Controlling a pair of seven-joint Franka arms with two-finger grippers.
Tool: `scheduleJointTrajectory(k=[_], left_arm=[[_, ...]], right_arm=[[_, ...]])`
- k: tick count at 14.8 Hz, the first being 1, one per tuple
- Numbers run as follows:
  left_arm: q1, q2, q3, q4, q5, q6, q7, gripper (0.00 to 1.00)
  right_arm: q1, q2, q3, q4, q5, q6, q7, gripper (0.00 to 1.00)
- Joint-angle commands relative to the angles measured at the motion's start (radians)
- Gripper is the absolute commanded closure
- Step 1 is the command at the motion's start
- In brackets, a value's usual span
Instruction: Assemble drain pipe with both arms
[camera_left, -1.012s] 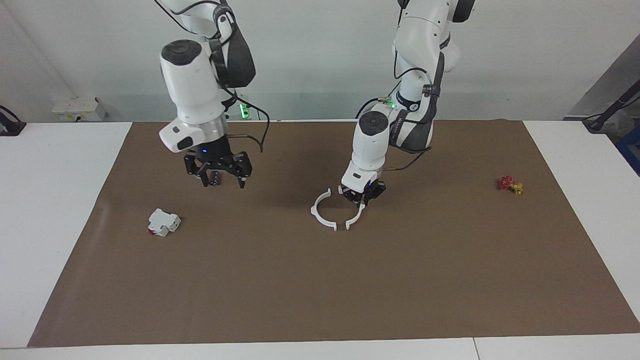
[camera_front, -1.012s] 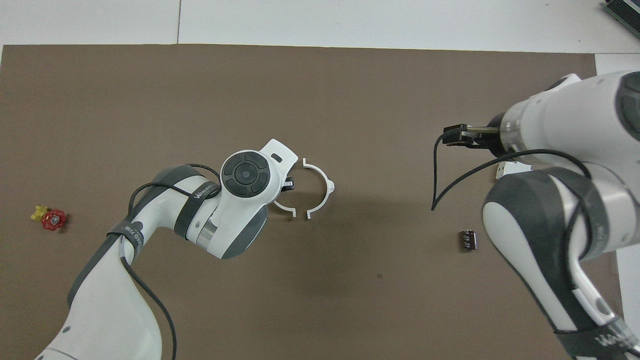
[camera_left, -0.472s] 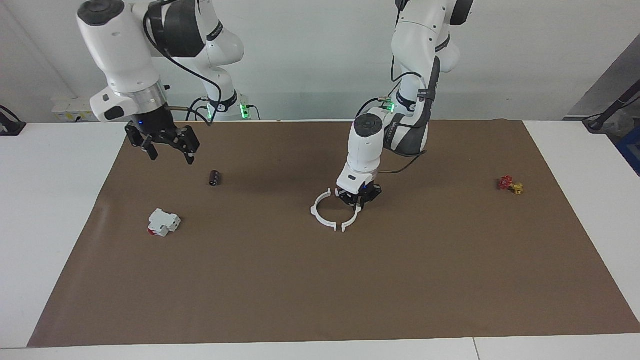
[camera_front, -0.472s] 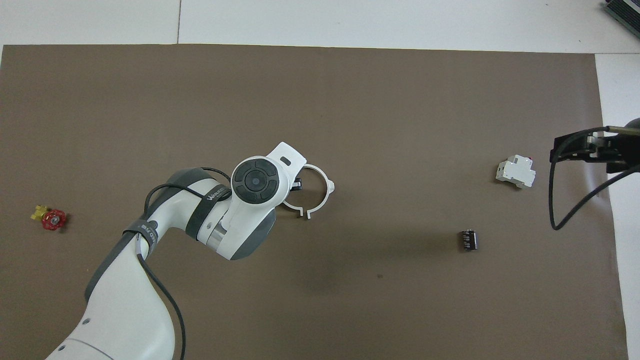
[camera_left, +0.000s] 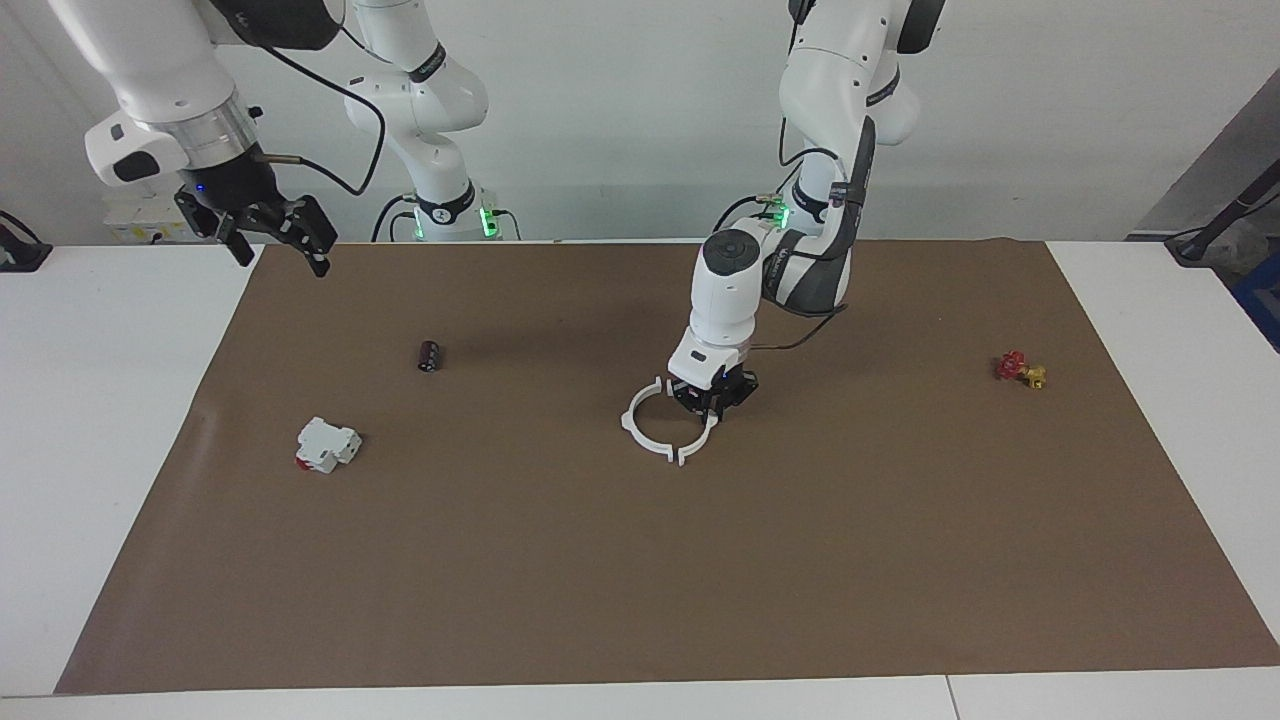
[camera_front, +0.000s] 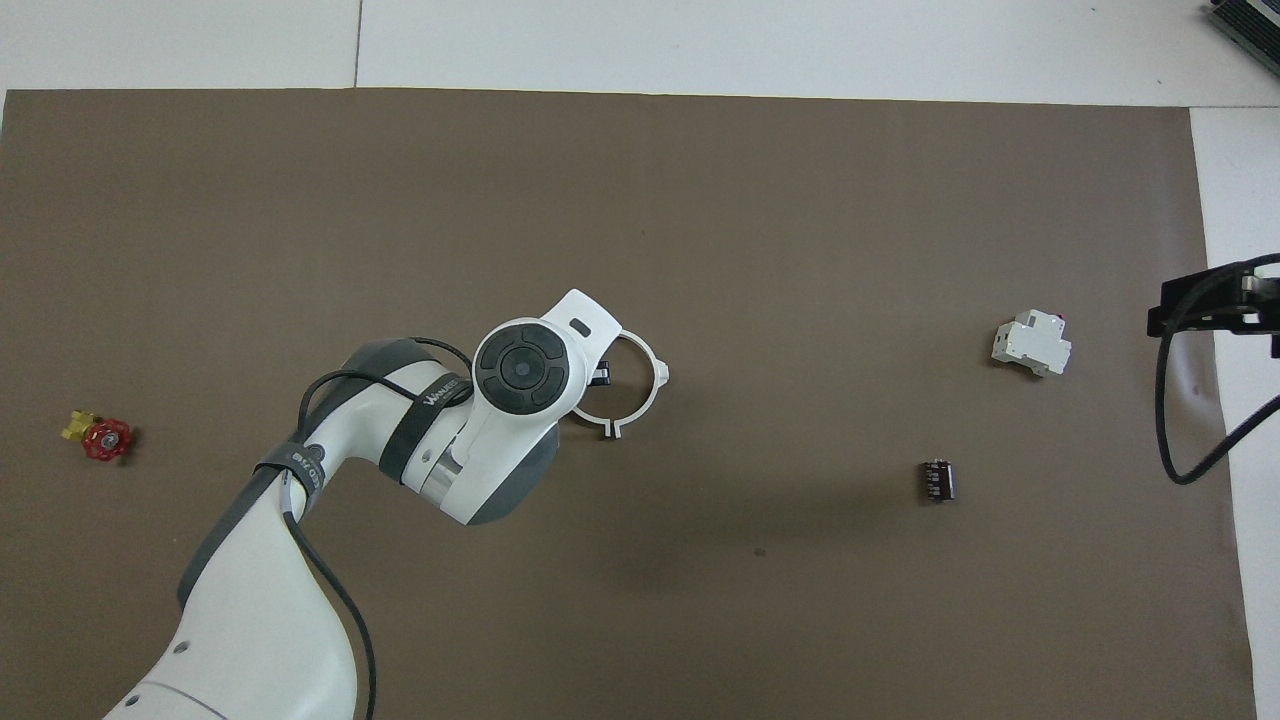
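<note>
Withdrawing to the frame's upper left, the right gripper is hanging wide open, empty; the left gripper is pinching one half-ring against the other half-ring, both lying flat.

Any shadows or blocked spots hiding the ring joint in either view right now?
Facing view: even light, soft shadows, drain pipe mostly visible, left gripper at its rim. Overhead view: left arm's wrist covers part of the ring; dim shadow patch on the brown mat.
</note>
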Motion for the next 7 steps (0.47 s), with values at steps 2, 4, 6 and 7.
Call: scheduleJointTrajectory(k=[2,4,6,7], left_arm=[[-0.039,0.008,0.013,-0.006,0.022,-0.018,-0.029,1.0],[-0.039,0.006,0.013,-0.008,0.022,-0.023,-0.036,1.0],[-0.042,0.006,0.013,-0.008,0.022,-0.026,-0.037,1.0],[-0.045,0.006,0.013,-0.008,0.022,-0.026,-0.037,1.0]], right_arm=[[-0.014,0.005,0.02,-0.007,0.01,-0.002,-0.124,0.0],[-0.012,0.003,0.02,-0.009,0.013,-0.007,-0.125,0.0],[-0.003,0.003,0.022,-0.017,-0.002,-0.001,-0.12,0.0],[0.012,0.002,0.022,-0.02,-0.009,0.001,-0.117,0.0]])
